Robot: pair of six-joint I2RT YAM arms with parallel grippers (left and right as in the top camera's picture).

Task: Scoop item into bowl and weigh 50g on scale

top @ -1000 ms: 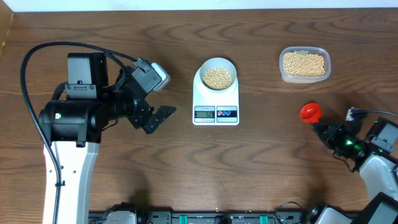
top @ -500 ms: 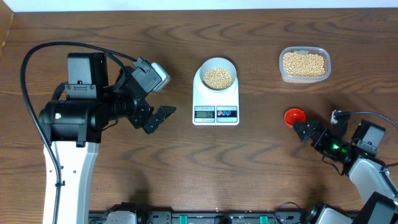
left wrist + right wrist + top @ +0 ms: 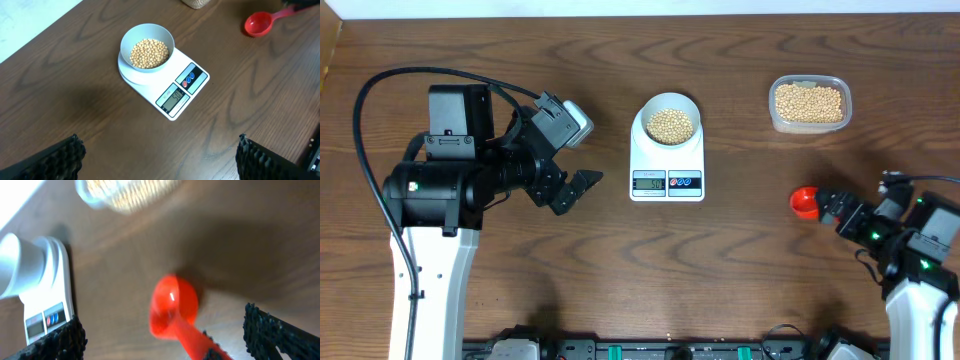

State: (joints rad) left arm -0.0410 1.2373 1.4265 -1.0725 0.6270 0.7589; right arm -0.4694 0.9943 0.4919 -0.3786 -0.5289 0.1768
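Observation:
The pale bowl stands on the white scale, filled with tan beans; the left wrist view shows the same bowl and scale. A red scoop lies on the table right of the scale. Around its handle stands my right gripper, open, with neither finger touching the scoop in the right wrist view. My left gripper hangs open and empty to the left of the scale.
A clear plastic tub of more beans sits at the back right, beyond the scoop. The left arm's black body and its cable take up the table's left side. Bare wood lies in front of the scale.
My right gripper went from shut on the red scoop to open, and the scoop now rests on the table. The right arm shifted left, then back right. The left arm stayed still.

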